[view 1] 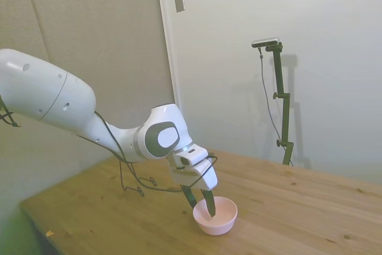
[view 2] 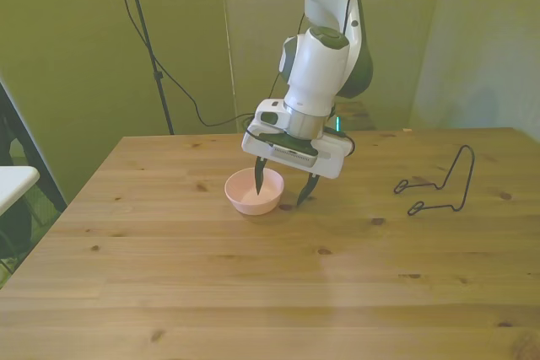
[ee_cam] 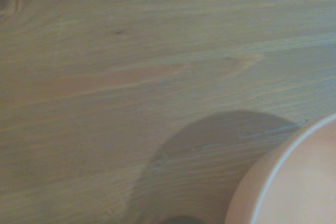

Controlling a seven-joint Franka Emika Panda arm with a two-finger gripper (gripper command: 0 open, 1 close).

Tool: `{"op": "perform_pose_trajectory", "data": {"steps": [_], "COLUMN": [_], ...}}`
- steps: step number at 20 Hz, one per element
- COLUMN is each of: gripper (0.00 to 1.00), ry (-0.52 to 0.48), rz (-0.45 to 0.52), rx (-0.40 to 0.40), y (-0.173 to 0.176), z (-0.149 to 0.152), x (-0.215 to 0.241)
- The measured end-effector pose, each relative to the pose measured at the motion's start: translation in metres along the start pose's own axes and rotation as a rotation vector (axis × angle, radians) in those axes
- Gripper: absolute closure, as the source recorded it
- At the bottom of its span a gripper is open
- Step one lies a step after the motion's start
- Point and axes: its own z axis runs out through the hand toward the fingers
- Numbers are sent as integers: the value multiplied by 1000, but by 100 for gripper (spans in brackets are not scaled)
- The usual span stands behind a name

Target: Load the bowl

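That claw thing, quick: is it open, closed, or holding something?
Claw: open, one finger inside the pink bowl, the other outside its rim; not gripping it.

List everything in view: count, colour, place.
bowl: 1, pale pink, mid-table, rim between the open fingers, one finger inside it and one outside.
wire rack: 1, black, on the table at the front view's right, apart from the bowl.
table: 1, light wood, under everything.
arm: 1, white, bent down over the bowl.
gripper: 1, white body with dark fingers, open, straddling the bowl's rim.
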Motion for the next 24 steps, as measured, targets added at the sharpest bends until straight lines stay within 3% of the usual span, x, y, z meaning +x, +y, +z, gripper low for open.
{"op": "perform_pose_trajectory", "data": {"steps": [24], "gripper": [100], "ry": [7], "rz": [8], "rx": [25], "y": [1], "z": [-2], "x": [5]}}
